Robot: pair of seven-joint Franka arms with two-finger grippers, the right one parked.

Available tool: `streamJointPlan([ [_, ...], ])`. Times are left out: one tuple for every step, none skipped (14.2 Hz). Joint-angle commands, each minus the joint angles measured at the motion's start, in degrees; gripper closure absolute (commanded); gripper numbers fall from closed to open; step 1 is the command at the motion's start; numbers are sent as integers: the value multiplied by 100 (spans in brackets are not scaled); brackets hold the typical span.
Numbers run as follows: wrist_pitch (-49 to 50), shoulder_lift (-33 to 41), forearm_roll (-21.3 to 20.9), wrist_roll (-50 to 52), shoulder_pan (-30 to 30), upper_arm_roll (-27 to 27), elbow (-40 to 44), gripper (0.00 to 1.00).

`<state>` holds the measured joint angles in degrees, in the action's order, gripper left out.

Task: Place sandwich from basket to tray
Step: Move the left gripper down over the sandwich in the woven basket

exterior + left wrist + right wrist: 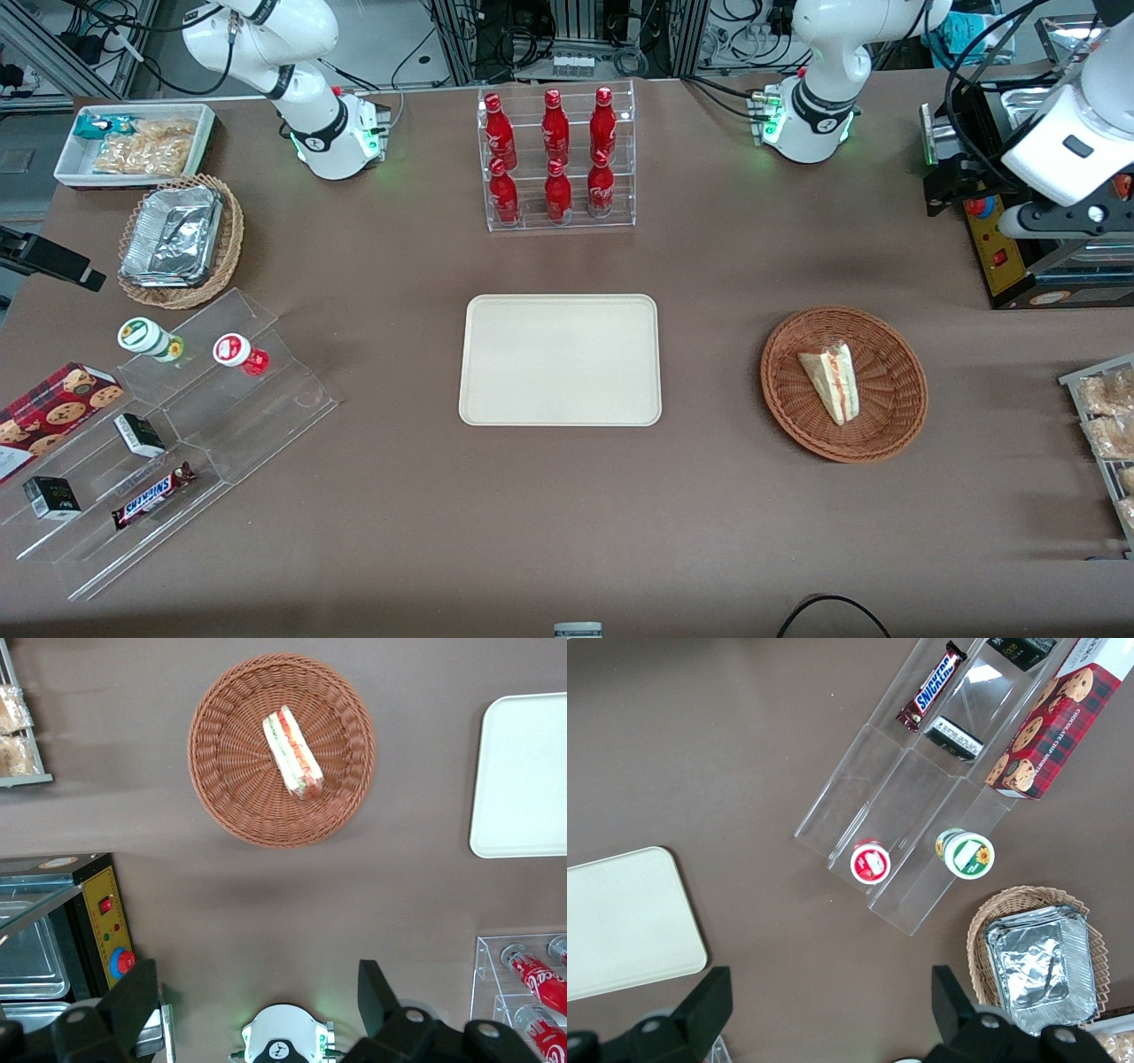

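I hold the left gripper (pixel 257 1001) high, fingers spread and empty, near the table edge farthest from the front camera. Below it, nearer that camera, the sandwich (pixel 833 382) lies in the basket (pixel 895 416): a wrapped white wedge with red-green edge, long axis oblique. The tray (pixel 560 360) is bare at the table's centre.

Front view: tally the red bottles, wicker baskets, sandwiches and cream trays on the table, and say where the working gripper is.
Red bottles: 6
Wicker baskets: 2, the basket and the oval basket
Sandwich: 1
Tray: 1
Total: 10
The gripper is open, high above the bare table, apart from the basket that holds the sandwich.
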<state>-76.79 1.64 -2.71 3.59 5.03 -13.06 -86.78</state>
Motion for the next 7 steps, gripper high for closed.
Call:
streamJointPlan([
  [94,20,68,2,-28,49,12,0],
  [77,3,69,2,-20,49,-14,0],
  [33,-32,51,10,-20,49,-101,0],
  [-132,-119,34,10,-2,49,-180,0],
  [-378,-225,25,19,24,49,-355,0],
  [-659,-339,25,37,50,58,-601,0],
  [-1157,-497,25,115,155,76,-1012,0],
])
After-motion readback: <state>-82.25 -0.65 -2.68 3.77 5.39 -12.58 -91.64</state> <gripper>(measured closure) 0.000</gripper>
